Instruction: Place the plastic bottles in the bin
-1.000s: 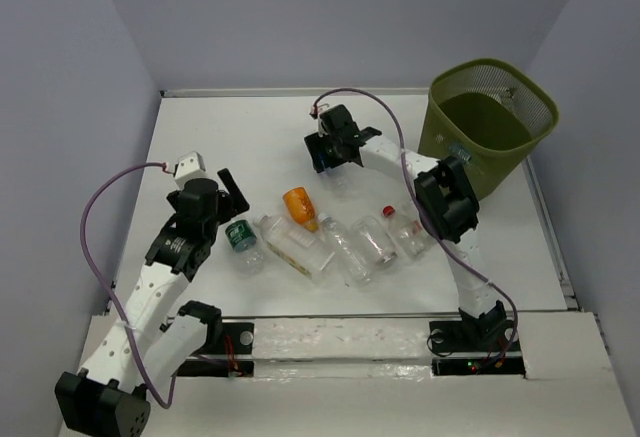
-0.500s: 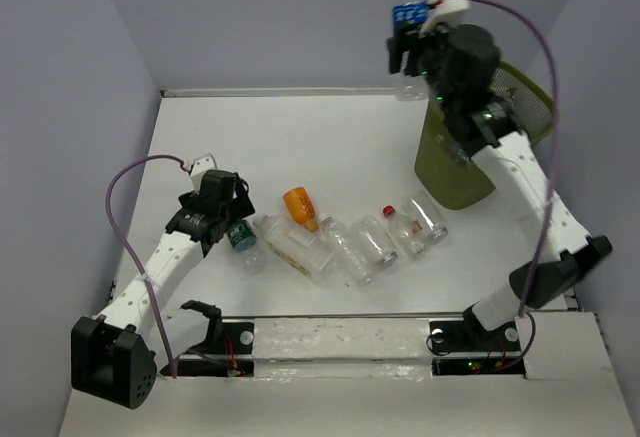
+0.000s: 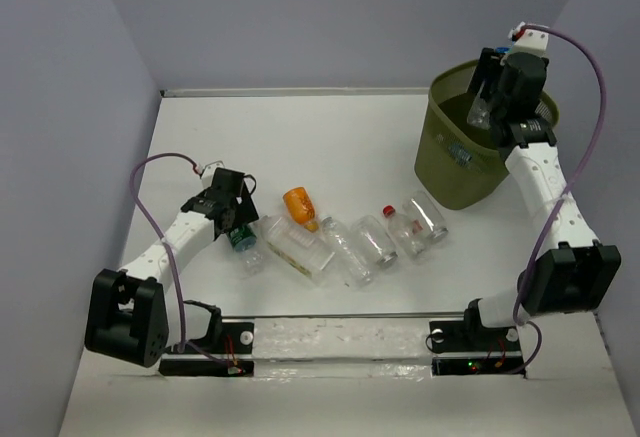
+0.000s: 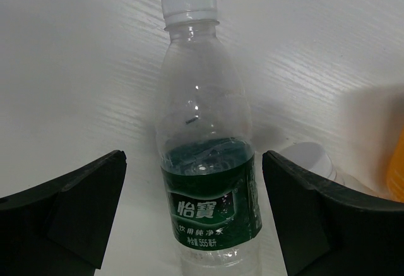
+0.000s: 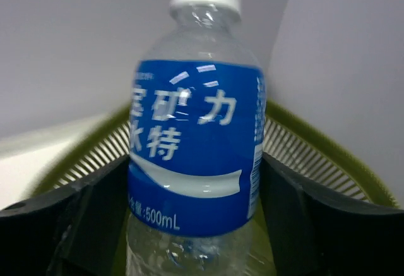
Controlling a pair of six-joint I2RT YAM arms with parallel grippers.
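Here we are at the upper right of the top view. The right jaws are clamped on a clear plastic bottle with a blue label and white cap [image 5: 192, 143], holding it cap-up right over the mouth of the olive-green mesh bin [image 3: 445, 172]. The wrist view shows the green rim curving behind the bottle, so I'd call this one ready to drop, though it isn't in yet.

What's inside the bin? The interior reads as dark green from above. A pale shape shows through the near mesh wall, and I cannot tell if it's a bottle.

Plenty is left. Six or seven bottles lie in a ragged row across the middle of the white bench [image 3: 300, 137], the rightmost right beside the bin. Among them are an orange-capped bottle [image 3: 299, 204], a squarish clear bottle [image 3: 296, 247] and a red-capped bottle [image 3: 398, 227].

At the left end of that row, the left jaws stand wide open astride a clear bottle with a dark green label and white cap [image 4: 205, 181], a gap on both sides and nothing gripped. That looks like the next pick, so the job is in its early going.
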